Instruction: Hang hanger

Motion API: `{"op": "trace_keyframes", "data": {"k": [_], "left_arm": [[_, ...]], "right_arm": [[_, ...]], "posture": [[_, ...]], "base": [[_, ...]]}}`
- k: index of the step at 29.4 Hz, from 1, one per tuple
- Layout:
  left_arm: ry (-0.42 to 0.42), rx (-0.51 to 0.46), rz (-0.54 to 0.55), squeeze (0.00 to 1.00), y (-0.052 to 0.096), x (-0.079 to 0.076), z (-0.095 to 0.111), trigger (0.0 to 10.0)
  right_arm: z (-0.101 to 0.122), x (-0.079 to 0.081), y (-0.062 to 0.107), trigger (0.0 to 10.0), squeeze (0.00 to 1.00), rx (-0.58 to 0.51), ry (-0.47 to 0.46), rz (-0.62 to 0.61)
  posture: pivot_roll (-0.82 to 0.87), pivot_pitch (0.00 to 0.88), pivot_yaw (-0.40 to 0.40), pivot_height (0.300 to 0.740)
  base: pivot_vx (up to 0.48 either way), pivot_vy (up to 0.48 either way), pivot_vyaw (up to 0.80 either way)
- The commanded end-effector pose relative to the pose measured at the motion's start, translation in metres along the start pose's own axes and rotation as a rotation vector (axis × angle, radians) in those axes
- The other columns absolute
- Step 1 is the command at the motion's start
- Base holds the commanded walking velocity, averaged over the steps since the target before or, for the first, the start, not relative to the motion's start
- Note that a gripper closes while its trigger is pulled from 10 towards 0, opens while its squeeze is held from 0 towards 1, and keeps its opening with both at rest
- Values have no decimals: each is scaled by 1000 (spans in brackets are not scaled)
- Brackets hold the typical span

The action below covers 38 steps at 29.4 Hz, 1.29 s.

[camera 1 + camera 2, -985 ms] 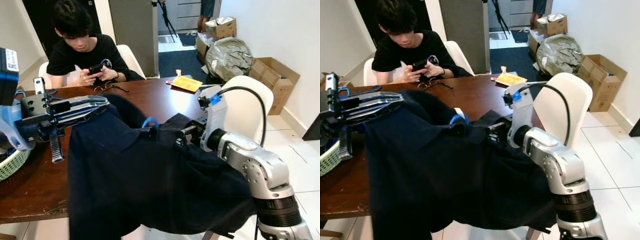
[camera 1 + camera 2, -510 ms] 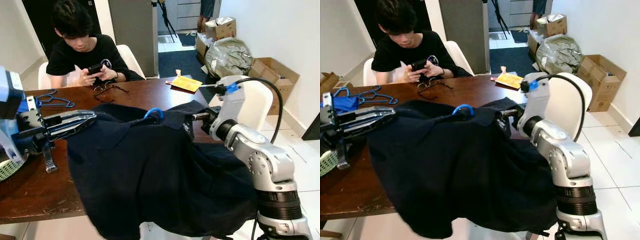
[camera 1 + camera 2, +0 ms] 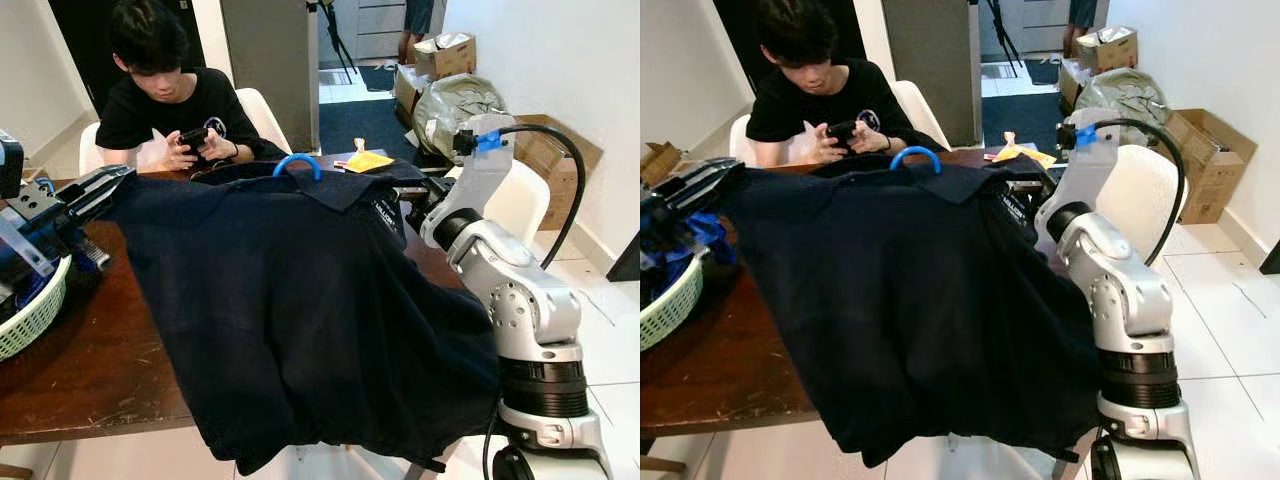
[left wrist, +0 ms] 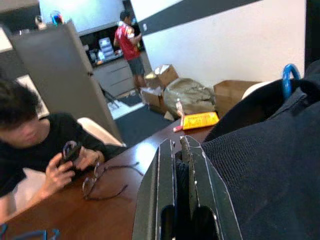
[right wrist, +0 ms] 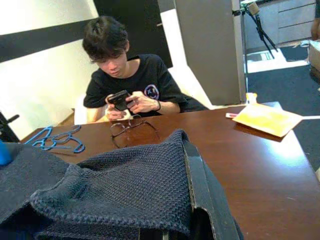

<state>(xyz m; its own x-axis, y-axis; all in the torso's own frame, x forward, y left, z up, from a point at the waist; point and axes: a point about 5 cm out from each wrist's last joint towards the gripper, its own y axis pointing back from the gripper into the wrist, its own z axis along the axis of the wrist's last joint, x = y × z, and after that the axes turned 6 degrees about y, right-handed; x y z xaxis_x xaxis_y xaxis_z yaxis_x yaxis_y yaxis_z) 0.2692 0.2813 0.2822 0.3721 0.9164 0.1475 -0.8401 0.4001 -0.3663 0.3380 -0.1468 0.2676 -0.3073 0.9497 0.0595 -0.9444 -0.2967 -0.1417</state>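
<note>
Left eye view: the shirt [image 3: 290, 300] hangs above the surface [image 3: 90, 370], hanger [image 3: 298, 162] hook at 12 o'clock. Left wrist view: left tool [image 4: 178, 150] clenched on its shoulder. Right wrist view: right tool [image 5: 197, 200] grips the other; keep both level.

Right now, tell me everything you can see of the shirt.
The shirt is dark navy, a textured knit with a collar. It hangs spread out above the table, its hem drooping past the table edge. A blue hanger hook sticks up from the collar. The left gripper pinches one shoulder and the right gripper is shut on the other, holding it up between them.
</note>
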Motion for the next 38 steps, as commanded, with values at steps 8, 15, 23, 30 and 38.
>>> {"op": "trace_keyframes", "data": {"k": [8, 15, 23, 30, 38], "left_arm": [[434, -283, 221, 0, 0, 9, -22, 10000], [596, -321, 156, 0, -21, -9, -38, 10000], [537, -106, -32, 0, -38, -59, -74, 10000], [405, 16, -24, 0, -30, -58, -87, 10000], [346, 34, -47, 0, -16, -48, -80, 10000]], "right_arm": [[-45, 0, 9, 0, 0, 212, 45, -59], [-47, 13, 5, 0, 0, 199, -15, -26], [-49, 36, 1, 7843, 0, 208, 43, 92], [-55, 48, 8, 10000, 1000, 248, 101, 215], [-62, 37, 25, 10000, 1000, 330, 281, 380]], "posture": [[56, 4, 35, 735], [56, 5, 39, 735], [41, 6, 43, 735], [44, 7, 45, 735], [44, 4, 38, 735]], "base": [[0, 0, 0], [0, 0, 0], [0, 0, 0], [0, 0, 0], [0, 0, 0]]}}
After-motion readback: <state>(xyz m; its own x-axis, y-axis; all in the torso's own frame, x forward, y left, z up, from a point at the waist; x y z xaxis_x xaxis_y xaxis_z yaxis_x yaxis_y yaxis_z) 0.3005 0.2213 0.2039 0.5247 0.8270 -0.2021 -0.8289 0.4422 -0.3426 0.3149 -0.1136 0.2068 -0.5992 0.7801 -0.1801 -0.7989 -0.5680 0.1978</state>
